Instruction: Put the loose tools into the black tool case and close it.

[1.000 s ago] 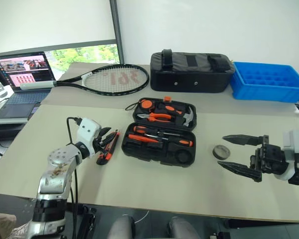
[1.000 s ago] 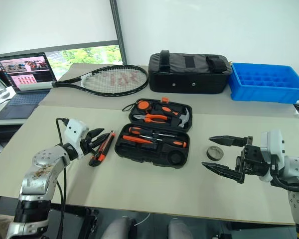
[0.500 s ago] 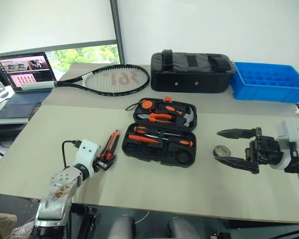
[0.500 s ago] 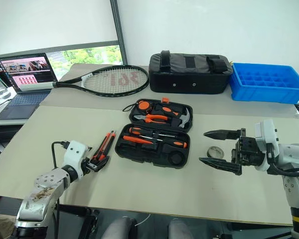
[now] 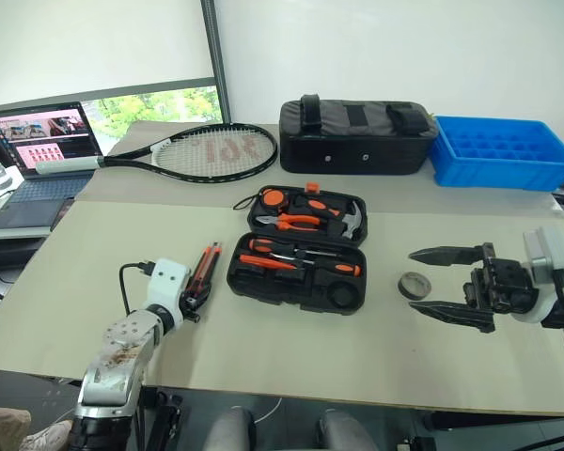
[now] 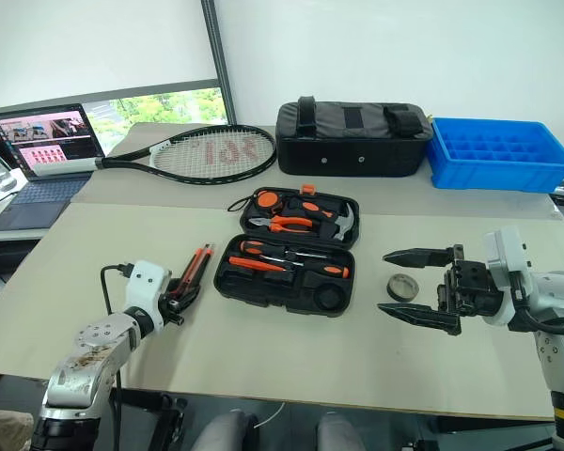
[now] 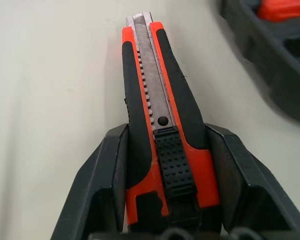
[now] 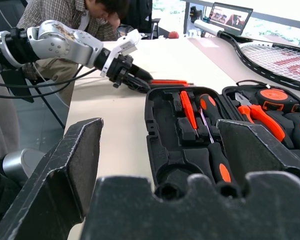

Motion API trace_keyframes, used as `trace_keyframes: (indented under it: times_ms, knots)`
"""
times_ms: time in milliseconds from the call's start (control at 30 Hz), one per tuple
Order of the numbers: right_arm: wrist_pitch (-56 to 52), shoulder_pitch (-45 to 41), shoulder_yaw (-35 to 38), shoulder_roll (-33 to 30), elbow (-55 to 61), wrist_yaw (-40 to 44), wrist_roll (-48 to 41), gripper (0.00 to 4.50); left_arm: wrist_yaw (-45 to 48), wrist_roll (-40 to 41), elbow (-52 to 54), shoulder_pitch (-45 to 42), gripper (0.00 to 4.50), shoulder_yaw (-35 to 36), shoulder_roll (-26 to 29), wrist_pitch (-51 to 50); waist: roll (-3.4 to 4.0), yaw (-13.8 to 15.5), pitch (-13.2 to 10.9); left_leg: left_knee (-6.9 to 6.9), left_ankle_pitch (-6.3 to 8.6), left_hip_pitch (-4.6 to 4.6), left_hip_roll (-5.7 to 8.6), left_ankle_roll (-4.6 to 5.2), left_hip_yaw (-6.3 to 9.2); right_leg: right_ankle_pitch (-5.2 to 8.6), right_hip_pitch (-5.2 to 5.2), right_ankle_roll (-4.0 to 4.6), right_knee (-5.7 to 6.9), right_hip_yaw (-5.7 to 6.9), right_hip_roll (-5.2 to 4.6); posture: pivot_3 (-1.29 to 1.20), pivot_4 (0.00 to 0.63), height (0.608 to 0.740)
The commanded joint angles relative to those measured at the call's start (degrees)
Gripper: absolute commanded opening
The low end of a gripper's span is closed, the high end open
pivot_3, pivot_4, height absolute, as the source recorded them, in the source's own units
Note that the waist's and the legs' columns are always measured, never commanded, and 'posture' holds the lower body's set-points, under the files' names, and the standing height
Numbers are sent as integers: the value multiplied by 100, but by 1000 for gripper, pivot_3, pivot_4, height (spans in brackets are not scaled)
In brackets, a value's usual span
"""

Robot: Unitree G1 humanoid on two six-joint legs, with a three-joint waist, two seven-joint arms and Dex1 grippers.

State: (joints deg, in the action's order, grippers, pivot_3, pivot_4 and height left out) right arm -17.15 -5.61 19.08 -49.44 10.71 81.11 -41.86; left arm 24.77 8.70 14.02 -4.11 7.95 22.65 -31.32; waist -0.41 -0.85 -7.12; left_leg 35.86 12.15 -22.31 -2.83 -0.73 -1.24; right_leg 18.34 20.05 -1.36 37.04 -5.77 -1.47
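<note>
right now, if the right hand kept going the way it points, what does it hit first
Probably the grey tape roll, just ahead of the open right hand; past it lies the open black tool case. Depth is uncertain; it may pass above.

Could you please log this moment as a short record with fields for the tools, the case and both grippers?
utility knife: flat on the table left of the case, its rear end between the left gripper's jaws
left gripper: jaws on both sides of the knife handle; firm grip cannot be told
tape roll: on the table right of the case
right gripper: jaws open, beside the tape roll, holding nothing
black tool case: open, screwdrivers in its slots
</note>
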Motion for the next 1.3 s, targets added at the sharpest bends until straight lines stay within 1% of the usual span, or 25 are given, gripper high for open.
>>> trace_keyframes:
  times_ms: [33,100,167,233,267,400,567,733,833,933,1100,1267,1300]
  knots:
    - [47,-44,238,-81,-6,39,-114,4227,1174,488,-125,-720,1785,101,510,1130,3,22,2,0,0,-3,0,0,0,0,2,0,0,1,0,0,150,708]
    - [67,-90,214,-73,-68,46,-88,4227,1771,416,-544,-1061,1785,-163,854,1561,4,45,3,-1,-1,-4,2,-1,-1,-1,1,1,-5,5,-1,0,150,708]
    - [92,-124,191,-64,-120,59,-63,4227,2418,182,-1024,-1415,1785,-568,1178,2219,9,31,7,-4,-1,-4,4,-1,-4,-1,-2,1,-20,3,-4,0,150,708]
    - [90,-162,171,-61,-126,40,-59,4227,3273,181,-1485,-1799,1785,-947,1377,2874,15,22,6,-10,0,-4,6,-1,-10,-1,-4,1,-29,0,-6,0,150,708]
    - [87,-177,164,-60,-125,30,-59,4227,3535,215,-1659,-1923,1785,-1048,1418,3081,16,21,7,-13,0,-5,6,-1,-12,-1,-2,1,-29,-1,-7,0,150,708]
    - [107,-58,251,-41,-20,-27,-75,4227,5234,263,-2907,-2823,1785,-1700,1419,4193,15,14,6,-17,0,-12,0,0,-12,0,8,1,-28,3,4,0,150,708]
    - [99,273,503,-26,209,-149,-107,4227,6145,-101,-4560,-3775,1785,-2213,1134,5466,13,12,5,-12,0,-14,1,1,-12,0,8,0,-26,1,5,0,150,708]
    - [14,553,724,-33,517,-335,-183,4227,6570,-457,-5913,-4503,1785,-2466,807,6315,9,2,3,-8,1,-19,2,3,-12,1,9,-2,-27,0,5,0,150,708]
    - [-8,652,794,-25,636,-423,-207,4227,6731,-546,-6452,-4798,1785,-2519,601,6622,3,3,0,-8,1,-20,2,4,-10,1,10,-2,-25,1,7,0,150,708]
    - [-15,691,830,-14,716,-525,-222,4227,6664,-748,-6920,-5052,1785,-2566,366,6877,-2,7,-4,-5,1,-22,3,4,-10,1,9,-3,-25,1,6,0,150,708]
    - [-18,686,817,-34,760,-614,-250,4227,6485,-1055,-7421,-5308,1785,-2580,185,7032,-17,0,-13,-5,1,-23,3,4,-8,1,9,-4,-24,1,7,0,150,708]
    - [-39,652,763,-51,823,-716,-279,4227,6478,-1234,-7601,-5409,1785,-2581,163,6955,-22,1,-16,-5,1,-21,3,4,-7,1,9,-4,-19,1,7,0,150,708]
    - [-45,637,743,-53,831,-737,-281,4227,6491,-1233,-7614,-5423,2816,-2567,169,6938,-22,0,-16,-3,1,-21,3,4,-6,1,9,-4,-17,2,7,0,150,708]
